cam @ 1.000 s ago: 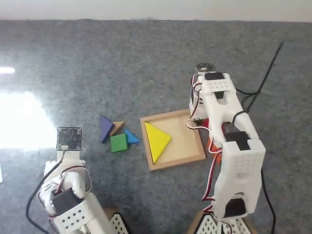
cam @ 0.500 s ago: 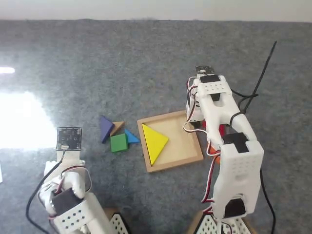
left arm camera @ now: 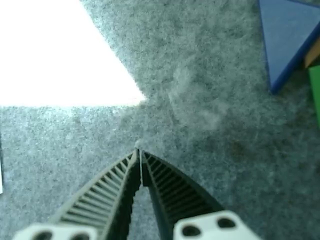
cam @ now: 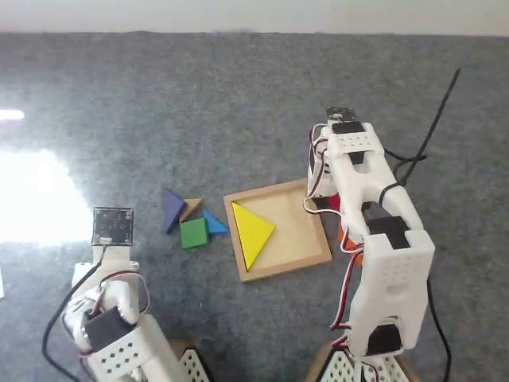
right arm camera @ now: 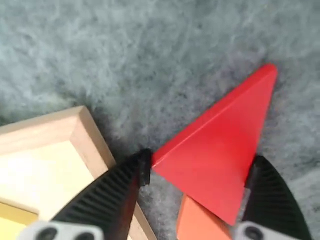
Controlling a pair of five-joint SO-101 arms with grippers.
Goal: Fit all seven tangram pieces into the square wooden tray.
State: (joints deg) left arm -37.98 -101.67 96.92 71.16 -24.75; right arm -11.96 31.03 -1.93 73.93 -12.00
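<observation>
Square wooden tray (cam: 301, 225) sits mid-table, and the large yellow wooden triangle (cam: 251, 231) lies inside it, against its left wall. Just left of the tray there's a tight cluster: the small blue triangle (cam: 215, 224) is nearest the tray and the green square block (cam: 193, 233) is beside it. The brown piece (cam: 191, 208) is behind that, with the purple triangle (cam: 172, 208) farthest out. Right of the tray, just outside its wall, lies the red wooden triangle (right arm camera: 220, 160), with the orange piece (right arm camera: 200, 227) right up against its near side.

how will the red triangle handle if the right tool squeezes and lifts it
Probably stiff: the red triangle looks like a solid block with crisp edges. Its smooth painted faces and slanted sides may let it slip or twist in the right tool. It seems to overlap an orange piece, so it may rock before lifting.
</observation>
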